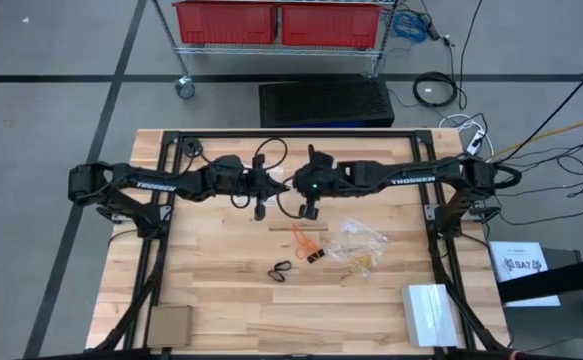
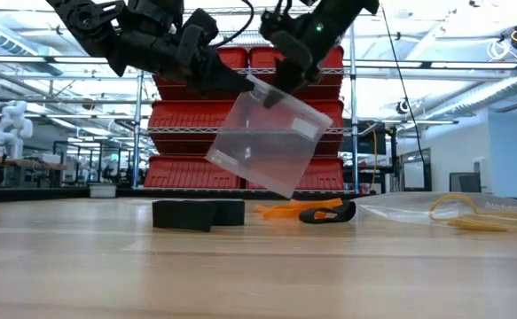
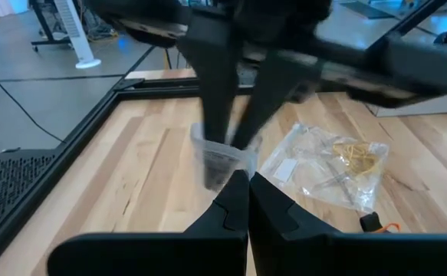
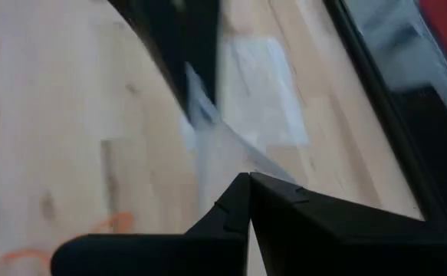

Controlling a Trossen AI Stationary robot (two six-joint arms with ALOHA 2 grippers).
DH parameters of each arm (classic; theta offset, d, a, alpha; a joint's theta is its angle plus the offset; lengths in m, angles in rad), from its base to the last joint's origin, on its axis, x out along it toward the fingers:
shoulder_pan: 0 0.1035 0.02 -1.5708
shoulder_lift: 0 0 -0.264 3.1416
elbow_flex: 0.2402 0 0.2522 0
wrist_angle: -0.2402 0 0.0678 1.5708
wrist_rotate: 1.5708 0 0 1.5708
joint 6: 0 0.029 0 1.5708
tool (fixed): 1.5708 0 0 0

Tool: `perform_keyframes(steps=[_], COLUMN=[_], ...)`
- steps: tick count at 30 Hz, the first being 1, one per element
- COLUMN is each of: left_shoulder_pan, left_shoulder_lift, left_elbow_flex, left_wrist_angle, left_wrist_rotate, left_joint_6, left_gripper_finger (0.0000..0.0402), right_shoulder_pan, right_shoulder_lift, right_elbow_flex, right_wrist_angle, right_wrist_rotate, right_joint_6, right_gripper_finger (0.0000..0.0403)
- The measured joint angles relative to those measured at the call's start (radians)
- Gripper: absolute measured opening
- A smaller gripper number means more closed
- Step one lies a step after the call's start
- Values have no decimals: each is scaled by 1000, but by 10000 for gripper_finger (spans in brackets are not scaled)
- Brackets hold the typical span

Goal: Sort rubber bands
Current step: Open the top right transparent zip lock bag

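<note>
Clear plastic bag (image 2: 267, 137) hangs mid-air above the table (image 1: 221, 300), both grippers pinched shut on its top edge: left gripper (image 2: 240, 84), right gripper (image 2: 280, 89). Rubber bands on the wood below (orange ones (image 1: 304, 240), black ones (image 1: 280, 269)), tan ones inside a second bag (image 1: 359, 247).

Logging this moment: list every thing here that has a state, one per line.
Left gripper: shut on clear bag.
Right gripper: shut on clear bag.
Clear bag: held aloft, tilted.
Second bag: flat on table, tan bands inside.
Orange bands: loose on table.
Black bands: loose on table.
</note>
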Motion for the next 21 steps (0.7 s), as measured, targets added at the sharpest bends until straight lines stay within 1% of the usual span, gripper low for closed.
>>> perform_keyframes(steps=[3,7,11,14,19,21], left_shoulder_pan=[0,0,0,0,-2,-2], left_shoulder_lift=[0,0,0,0,0,0], left_elbow_flex=[0,0,0,0,0,0], left_wrist_angle=[-3,-2,2,5,3,-6], left_wrist_rotate=[0,0,-1,-1,-2,-2], left_joint_6=[0,0,-1,-1,-1,-1], left_gripper_finger=[0,0,0,0,0,0], right_shoulder_pan=[0,-2,-6,-13,-16,-14], right_shoulder_lift=[0,0,0,0,0,0], right_elbow_flex=[-35,-99,-160,-169,-169,-157], right_wrist_angle=[56,128,225,246,268,241], right_wrist_rotate=[-64,-68,-62,-60,-62,-66], right_joint_6=[-15,0,59,84,96,94], right_gripper_finger=[0,0,5,32,105,132])
